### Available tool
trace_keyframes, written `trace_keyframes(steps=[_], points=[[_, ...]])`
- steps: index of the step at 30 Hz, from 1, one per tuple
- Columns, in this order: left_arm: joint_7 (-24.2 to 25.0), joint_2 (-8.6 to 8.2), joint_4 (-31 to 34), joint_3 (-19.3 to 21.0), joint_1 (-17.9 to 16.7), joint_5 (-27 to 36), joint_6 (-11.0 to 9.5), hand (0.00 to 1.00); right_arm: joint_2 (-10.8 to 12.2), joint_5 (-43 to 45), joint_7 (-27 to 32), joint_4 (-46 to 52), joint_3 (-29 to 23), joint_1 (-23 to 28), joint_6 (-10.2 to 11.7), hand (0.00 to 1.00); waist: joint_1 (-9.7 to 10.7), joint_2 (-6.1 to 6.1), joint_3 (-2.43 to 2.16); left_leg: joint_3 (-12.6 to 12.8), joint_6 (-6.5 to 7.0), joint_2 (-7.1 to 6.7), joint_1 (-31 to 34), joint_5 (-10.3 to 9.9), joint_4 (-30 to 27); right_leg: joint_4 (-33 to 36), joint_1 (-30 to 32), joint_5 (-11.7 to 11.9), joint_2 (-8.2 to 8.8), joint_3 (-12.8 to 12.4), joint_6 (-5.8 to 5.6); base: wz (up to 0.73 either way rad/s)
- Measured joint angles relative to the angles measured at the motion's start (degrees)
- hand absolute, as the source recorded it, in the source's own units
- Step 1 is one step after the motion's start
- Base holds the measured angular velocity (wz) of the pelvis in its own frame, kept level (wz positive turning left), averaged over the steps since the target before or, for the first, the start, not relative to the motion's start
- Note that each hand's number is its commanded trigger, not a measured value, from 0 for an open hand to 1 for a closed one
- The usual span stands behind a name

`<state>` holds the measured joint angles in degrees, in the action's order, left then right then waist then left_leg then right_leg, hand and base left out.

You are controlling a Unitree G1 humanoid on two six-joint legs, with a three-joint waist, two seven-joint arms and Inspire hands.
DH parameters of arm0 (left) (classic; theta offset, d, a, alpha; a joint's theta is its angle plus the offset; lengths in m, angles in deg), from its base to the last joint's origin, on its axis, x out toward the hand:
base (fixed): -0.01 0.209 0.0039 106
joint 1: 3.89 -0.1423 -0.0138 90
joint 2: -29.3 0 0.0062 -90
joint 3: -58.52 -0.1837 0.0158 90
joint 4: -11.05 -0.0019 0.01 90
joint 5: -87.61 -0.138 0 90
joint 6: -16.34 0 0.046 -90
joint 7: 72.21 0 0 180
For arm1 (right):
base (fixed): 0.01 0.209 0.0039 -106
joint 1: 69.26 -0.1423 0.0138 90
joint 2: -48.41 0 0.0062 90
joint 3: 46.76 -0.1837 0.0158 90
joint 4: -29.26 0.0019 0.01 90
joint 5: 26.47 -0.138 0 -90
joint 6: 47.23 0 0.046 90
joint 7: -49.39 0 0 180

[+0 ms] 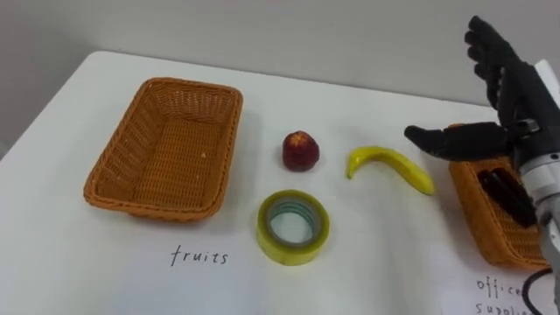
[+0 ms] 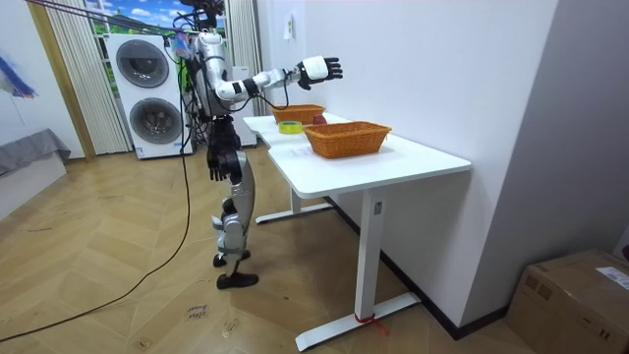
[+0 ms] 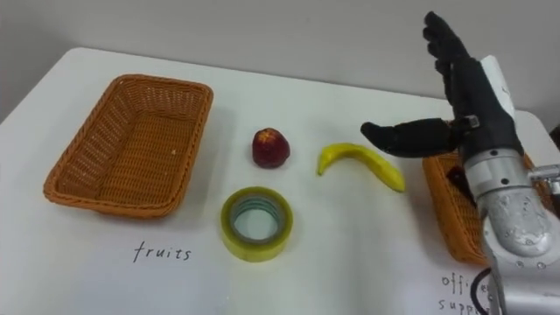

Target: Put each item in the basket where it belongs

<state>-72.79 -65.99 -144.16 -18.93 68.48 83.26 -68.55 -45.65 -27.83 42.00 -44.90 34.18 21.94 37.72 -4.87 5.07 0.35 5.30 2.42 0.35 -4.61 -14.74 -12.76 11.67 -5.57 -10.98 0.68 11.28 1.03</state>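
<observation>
Banana point(image 1: 391, 166): on table point(image 1: 87, 262), apple point(image 1: 300, 150) at its 9 o'clock, supplies basket point(image 1: 477, 210) at 3 o'clock; probably light, soft, bruisable, best taken mid-curve; right hand point(image 1: 521, 96), at its 2 o'clock, spread open, empty.

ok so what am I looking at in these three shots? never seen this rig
It's a two-legged humanoid robot with two hands, standing at a white table. Two pictures are the left and right eyes of its head camera, looking down; the third is a camera standing in the room. On the table: an empty left basket, an apple, a banana, a tape roll, and a right basket with a dark item inside. The right hand is raised over the table's right side, fingers straight, holding nothing. The left hand hangs at its side.
</observation>
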Motion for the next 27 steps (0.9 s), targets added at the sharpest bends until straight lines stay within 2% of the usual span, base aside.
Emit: trace_keyframes(steps=[8,10,12,15,21,27], points=[[-0.3,0.01,1.5,-2.9,0.3,-0.2,1.5,0.00,0.4,-0.9,-3.2,-0.3,6.1,0.0,-1.1,0.00,-0.4,-0.51,-0.01,-0.5,0.01,-0.09,0.1,0.0,0.0,0.0,-0.1,0.0,0.04,0.1,-0.01,0.03],[-0.5,-0.03,1.6,-4.2,0.3,-0.2,2.1,0.00,0.6,-0.9,-4.4,-1.7,8.4,0.1,-1.5,0.00,-0.4,-0.98,-0.20,-0.5,0.02,-0.11,0.1,0.0,0.0,0.0,-0.1,0.0,0.06,0.1,-0.01,0.00],[-0.5,-0.06,1.8,-4.4,0.3,-0.2,2.1,0.00,1.6,-0.9,-4.8,-2.2,9.2,0.1,-2.4,0.00,-0.4,-1.27,-0.18,-0.6,0.03,-0.12,0.1,0.0,-0.1,0.0,-0.1,0.0,0.07,0.3,-0.01,0.00],[-0.5,-0.06,1.9,-4.5,0.3,-0.1,2.1,0.00,1.8,-1.1,-5.3,-3.2,10.4,0.1,-2.5,0.00,-0.4,-1.53,-0.33,-0.6,0.03,-0.11,0.0,0.0,-0.1,0.0,-0.3,0.0,0.09,0.5,-0.01,0.00],[-0.5,-0.07,2.7,-4.9,0.3,-0.1,2.1,0.00,1.9,-1.4,-5.3,-4.8,10.5,0.1,-2.6,0.00,-0.5,-1.02,-0.64,-0.6,0.07,-0.13,0.0,0.0,-0.3,0.0,-0.5,0.0,0.13,0.6,-0.01,0.00],[-0.5,-0.07,3.3,-5.2,0.3,-0.1,2.3,0.00,2.7,-1.4,-5.3,-6.7,11.6,0.2,-2.8,0.00,-1.1,-0.67,-0.57,-0.6,0.06,-0.13,0.0,0.0,-0.6,0.0,-0.5,0.0,0.13,0.4,-0.01,0.00]])
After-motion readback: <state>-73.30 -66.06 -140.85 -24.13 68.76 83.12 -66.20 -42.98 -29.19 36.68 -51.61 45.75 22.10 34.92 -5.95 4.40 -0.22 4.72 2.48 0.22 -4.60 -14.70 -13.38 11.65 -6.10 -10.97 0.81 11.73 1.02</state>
